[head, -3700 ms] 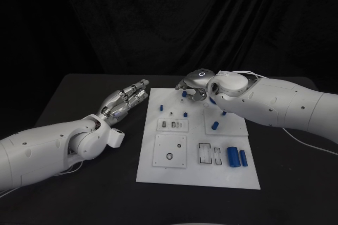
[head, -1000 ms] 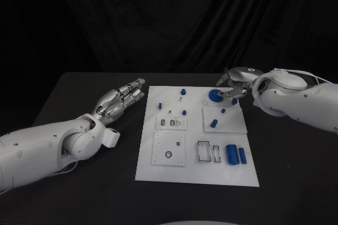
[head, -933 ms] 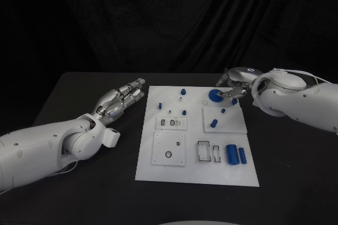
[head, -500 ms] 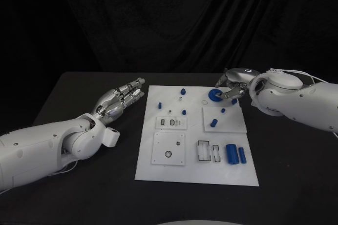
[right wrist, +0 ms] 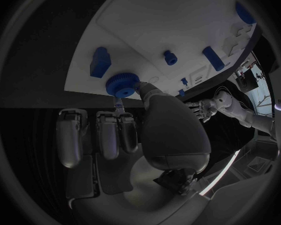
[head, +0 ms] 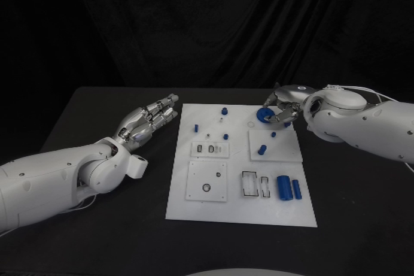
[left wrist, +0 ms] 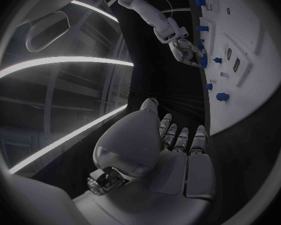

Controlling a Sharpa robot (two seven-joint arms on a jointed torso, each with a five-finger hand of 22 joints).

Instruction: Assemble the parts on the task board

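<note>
The white task board (head: 242, 213) lies in the middle of the black table. My right hand (head: 285, 103) hovers over the board's far right corner and reaches around a round blue gear (head: 265, 114) with thumb and a finger, not yet gripping it. The right wrist view shows the gear (right wrist: 122, 83) at the fingertips, on the board (right wrist: 178, 20). Beside the board's far left edge, my left hand (head: 151, 120) is open with its fingers straight and holds nothing. The left wrist view shows that flat palm (left wrist: 168, 147) and, across the board (left wrist: 253, 50), the right hand (left wrist: 183, 46) at the gear (left wrist: 203, 61).
Small blue pegs (head: 224, 112) (head: 197, 130) (head: 262, 149) stand on the board's far half. Two blue cylinders (head: 284, 187) (head: 297, 190) lie at its near right, beside rectangular recesses (head: 250, 186). A raised plate with a round hole (head: 208, 189) sits near left.
Since 3.7 s ago my right hand has moved from the board's far middle to its far right corner. In the last second it edged slightly left at the gear. The left hand stayed.
</note>
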